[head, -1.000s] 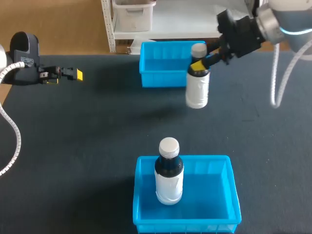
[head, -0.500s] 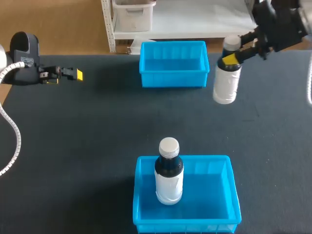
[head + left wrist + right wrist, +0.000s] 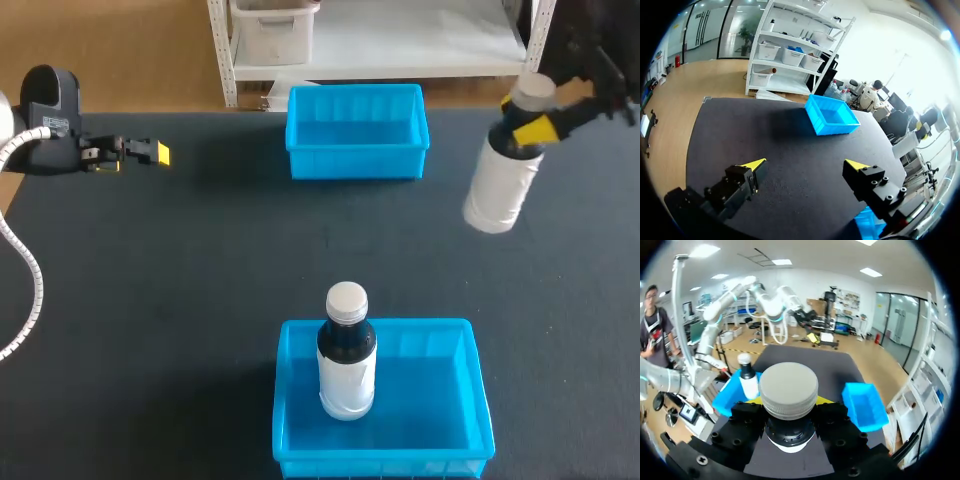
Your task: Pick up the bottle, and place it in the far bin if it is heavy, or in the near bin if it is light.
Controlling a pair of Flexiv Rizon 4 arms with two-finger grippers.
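Bright overhead light throws soft shadows on the table (image 3: 180, 260); glare seemingly whitens the left wrist view.

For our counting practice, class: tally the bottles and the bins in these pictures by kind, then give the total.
Bottles: 2, the held bottle and the standing bottle.
Bins: 2, the far bin and the near bin.
Total: 4.
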